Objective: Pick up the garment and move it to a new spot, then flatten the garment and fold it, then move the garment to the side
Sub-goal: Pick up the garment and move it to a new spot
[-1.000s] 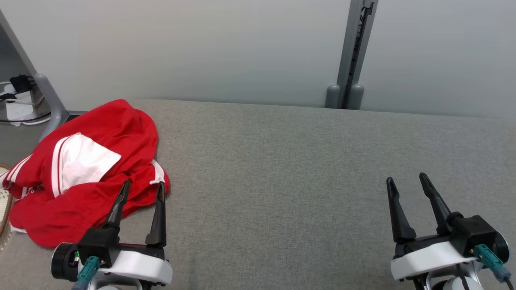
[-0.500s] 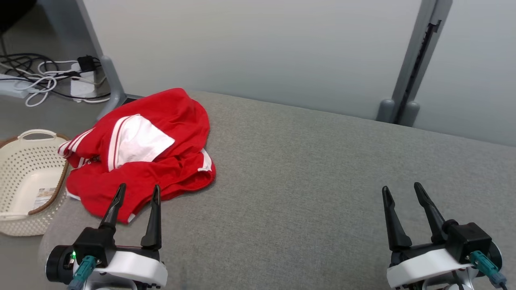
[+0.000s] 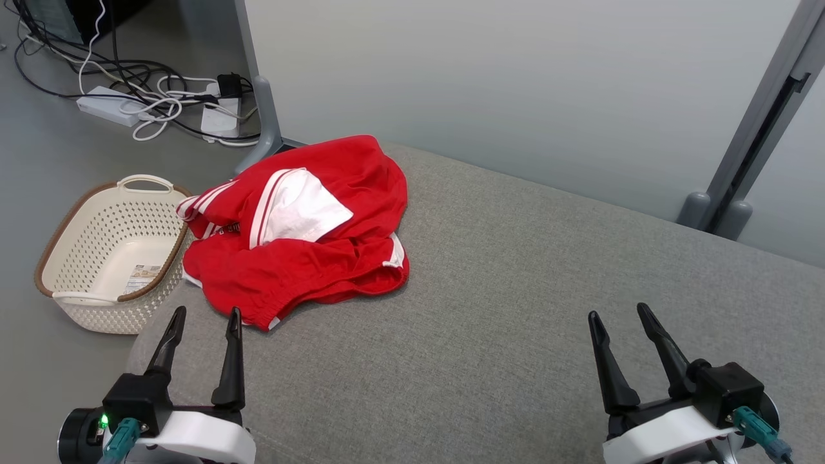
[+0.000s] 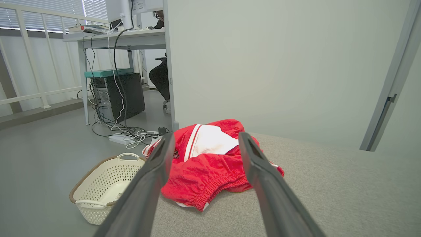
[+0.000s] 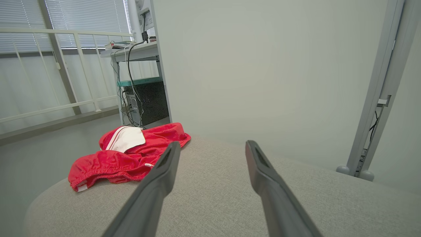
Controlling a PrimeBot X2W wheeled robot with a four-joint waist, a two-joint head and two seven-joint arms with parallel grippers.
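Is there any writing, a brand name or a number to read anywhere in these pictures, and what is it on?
No text here can be read.
Paper sticker inside the cream perforated plastic basket: print too small to read.
Dark mark on the crumpled red and white garment: too blurred to read.

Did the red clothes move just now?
No. The crumpled red-and-white garment still lies at the grey padded table's left corner, beside the grey partition foot; the camera turned.
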